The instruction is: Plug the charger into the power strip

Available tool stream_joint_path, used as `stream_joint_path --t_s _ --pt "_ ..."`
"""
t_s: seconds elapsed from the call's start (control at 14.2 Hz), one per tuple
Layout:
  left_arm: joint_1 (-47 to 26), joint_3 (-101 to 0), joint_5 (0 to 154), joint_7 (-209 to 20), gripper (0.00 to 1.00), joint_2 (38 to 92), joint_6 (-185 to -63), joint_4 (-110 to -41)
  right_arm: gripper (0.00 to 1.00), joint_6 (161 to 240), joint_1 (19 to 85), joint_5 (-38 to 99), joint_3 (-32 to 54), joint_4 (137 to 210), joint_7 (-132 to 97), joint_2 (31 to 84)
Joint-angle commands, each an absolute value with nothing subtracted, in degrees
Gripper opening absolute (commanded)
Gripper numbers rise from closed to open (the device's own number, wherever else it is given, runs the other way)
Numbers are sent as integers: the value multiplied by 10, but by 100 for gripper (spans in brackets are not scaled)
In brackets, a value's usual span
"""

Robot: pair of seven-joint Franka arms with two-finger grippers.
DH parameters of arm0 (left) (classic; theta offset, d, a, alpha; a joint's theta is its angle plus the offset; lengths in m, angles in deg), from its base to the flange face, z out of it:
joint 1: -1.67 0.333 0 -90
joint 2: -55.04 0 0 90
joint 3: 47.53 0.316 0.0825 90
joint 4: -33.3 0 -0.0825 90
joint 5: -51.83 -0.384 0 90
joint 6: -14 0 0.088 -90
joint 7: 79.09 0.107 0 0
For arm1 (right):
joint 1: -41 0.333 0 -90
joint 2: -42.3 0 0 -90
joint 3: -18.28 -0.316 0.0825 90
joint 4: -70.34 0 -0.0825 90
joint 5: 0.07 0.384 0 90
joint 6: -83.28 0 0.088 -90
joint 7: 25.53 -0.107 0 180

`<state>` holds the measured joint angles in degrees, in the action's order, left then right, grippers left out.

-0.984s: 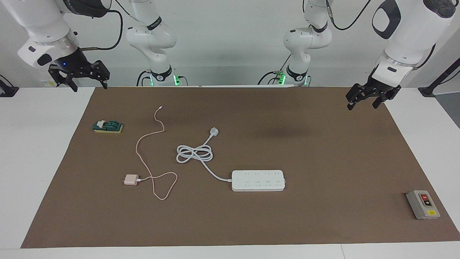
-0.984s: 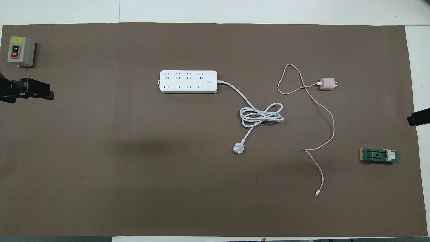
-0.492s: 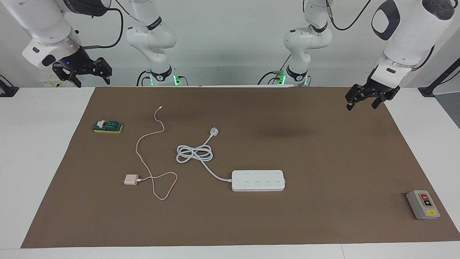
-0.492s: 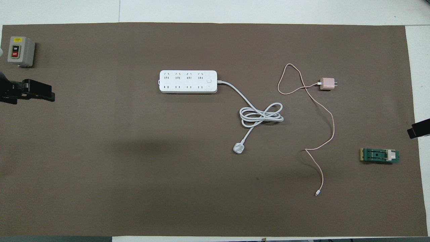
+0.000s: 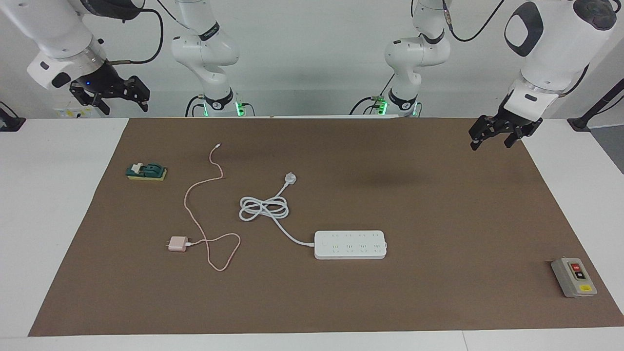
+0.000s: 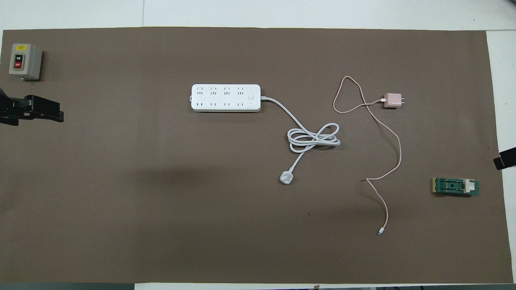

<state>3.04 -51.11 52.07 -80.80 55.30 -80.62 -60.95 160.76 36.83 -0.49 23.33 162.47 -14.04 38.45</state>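
Brown mat [image 5: 438,292] lies bare between my spread left hand [image 5: 498,137] and the power strip [image 5: 350,244]; pink charger [image 5: 178,243] sits unplugged inward of my spread right hand [image 5: 112,100] at the mat's right edge.

grey box [image 6: 25,61] buttons: "on", "off"

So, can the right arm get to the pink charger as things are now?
Probably yes. The charger lies alone on the mat toward the right arm's end, with only its own cable beside it. The right gripper hangs open and empty by the mat's right edge.
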Motion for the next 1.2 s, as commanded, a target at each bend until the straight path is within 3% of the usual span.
stream_joint_path --t_s 0.0,0.28,0.49,0.7,1.12 --pt "37 -515 529 -800 100 529 -811 -640 100 1649 339 33 231 1662 -194 381" --pt "52 -510 580 -768 100 519 -814 -664 100 1679 319 98 233 1701 -354 390" --pt "49 -510 660 -756 100 515 -820 -682 100 1692 297 163 233 1705 -454 431" --pt "76 -509 854 -669 100 480 -894 -798 100 1719 278 218 233 1705 -531 480" --pt "50 -511 1152 -531 100 534 -883 -834 100 1779 262 366 234 1703 -667 573"
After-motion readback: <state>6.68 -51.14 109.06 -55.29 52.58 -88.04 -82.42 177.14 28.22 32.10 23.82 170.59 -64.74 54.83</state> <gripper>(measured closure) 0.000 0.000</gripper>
